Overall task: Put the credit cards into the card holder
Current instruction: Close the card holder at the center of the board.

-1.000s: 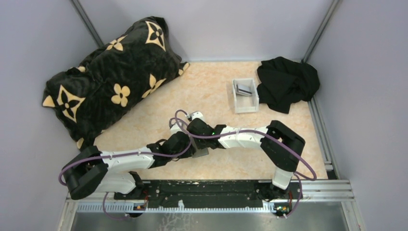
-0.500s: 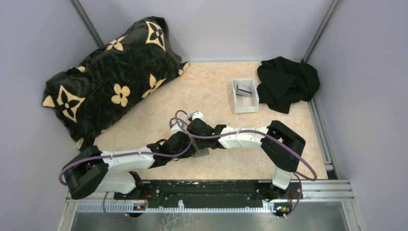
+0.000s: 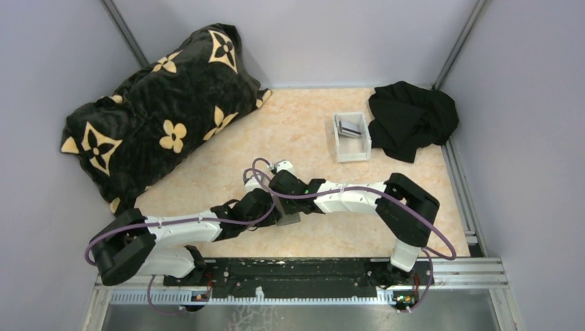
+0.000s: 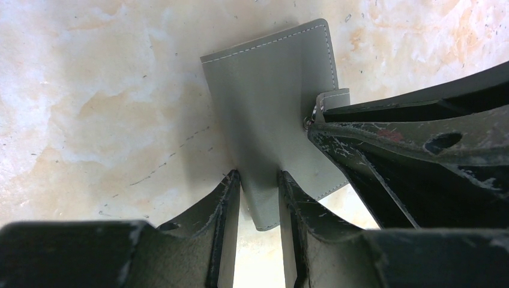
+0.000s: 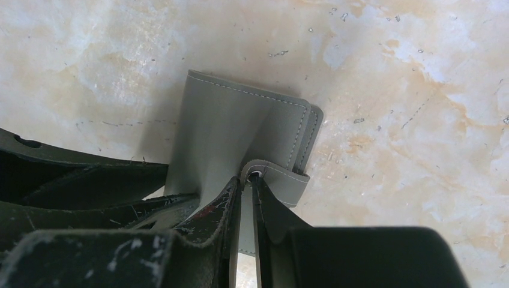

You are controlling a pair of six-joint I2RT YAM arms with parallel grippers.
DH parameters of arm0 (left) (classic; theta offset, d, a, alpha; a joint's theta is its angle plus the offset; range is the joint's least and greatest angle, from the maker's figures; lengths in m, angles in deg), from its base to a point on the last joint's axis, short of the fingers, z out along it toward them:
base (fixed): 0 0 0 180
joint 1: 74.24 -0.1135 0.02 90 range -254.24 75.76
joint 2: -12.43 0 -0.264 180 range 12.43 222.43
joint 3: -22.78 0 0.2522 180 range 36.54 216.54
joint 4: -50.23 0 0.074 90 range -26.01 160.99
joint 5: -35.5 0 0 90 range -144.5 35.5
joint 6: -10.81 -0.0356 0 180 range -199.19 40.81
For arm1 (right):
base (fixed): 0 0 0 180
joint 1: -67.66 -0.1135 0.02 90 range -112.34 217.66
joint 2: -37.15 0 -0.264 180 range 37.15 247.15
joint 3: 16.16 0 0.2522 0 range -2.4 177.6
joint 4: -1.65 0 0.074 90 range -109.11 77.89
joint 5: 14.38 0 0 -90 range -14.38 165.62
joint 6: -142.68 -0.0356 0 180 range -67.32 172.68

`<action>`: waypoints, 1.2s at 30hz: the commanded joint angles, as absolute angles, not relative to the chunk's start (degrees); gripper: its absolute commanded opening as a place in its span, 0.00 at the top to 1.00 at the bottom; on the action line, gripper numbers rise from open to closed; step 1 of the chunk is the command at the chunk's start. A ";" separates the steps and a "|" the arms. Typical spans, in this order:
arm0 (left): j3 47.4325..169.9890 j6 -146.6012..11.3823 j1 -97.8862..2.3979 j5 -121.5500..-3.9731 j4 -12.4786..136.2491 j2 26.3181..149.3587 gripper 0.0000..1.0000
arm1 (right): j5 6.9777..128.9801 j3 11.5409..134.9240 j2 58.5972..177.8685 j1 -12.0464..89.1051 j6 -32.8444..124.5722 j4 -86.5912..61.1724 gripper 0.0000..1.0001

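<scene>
Stretches both arms low from the near edge, wrists meeting over the middle of the table (image 3: 296,131). Holds the left gripper part open at the near edge of the grey card holder (image 4: 270,108), and pinches its snap tab (image 5: 279,177) in the right gripper (image 5: 247,183), with jaws nearly closed. Farther back: credit cards (image 3: 352,127) in a white tray (image 3: 348,153) beside a black cloth (image 3: 410,117).

Pale lilac-grey walls (image 3: 331,34) enclose a beige marbled tabletop (image 3: 303,131) bearing a black floral cushion (image 3: 159,110) and black cloth (image 3: 410,117).

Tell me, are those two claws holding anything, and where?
Only one holds the card holder: the left gripper is part open at its edge, the right gripper pinches its snap tab.
</scene>
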State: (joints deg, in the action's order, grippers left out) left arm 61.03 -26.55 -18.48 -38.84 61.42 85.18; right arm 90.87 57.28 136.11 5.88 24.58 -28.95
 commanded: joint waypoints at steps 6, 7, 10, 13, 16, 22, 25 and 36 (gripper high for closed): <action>57.97 -27.01 -18.34 -39.82 60.73 82.43 0.64 | 92.13 56.30 132.98 5.42 23.71 -29.05 0.87; 57.79 -27.05 -18.30 -39.90 60.63 82.21 0.64 | 92.03 56.28 132.85 5.52 23.68 -28.95 0.86; 57.64 -27.16 -18.35 -39.82 60.58 81.75 0.64 | 91.71 56.45 132.55 5.69 23.76 -28.65 0.87; 57.72 -27.36 -18.35 -39.91 60.62 81.92 0.64 | 91.47 56.83 132.60 5.78 23.81 -28.56 0.86; 57.90 -27.42 -18.35 -39.86 60.75 81.95 0.64 | 91.26 57.17 132.57 5.78 23.88 -28.64 0.87; 57.61 -27.36 -18.32 -39.76 60.54 81.64 0.64 | 90.83 57.45 132.30 5.78 23.99 -28.47 0.86; 57.21 -27.19 -18.35 -39.89 60.15 81.60 0.66 | 90.94 57.50 132.26 5.79 23.87 -28.37 0.85; 55.93 -26.42 -18.35 -39.69 59.86 80.11 0.69 | 91.24 57.61 132.32 5.80 23.60 -28.00 0.79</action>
State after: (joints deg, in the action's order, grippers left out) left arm 57.19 -26.46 -18.48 -39.63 59.39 81.18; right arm 90.60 56.84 135.45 5.90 24.08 -29.06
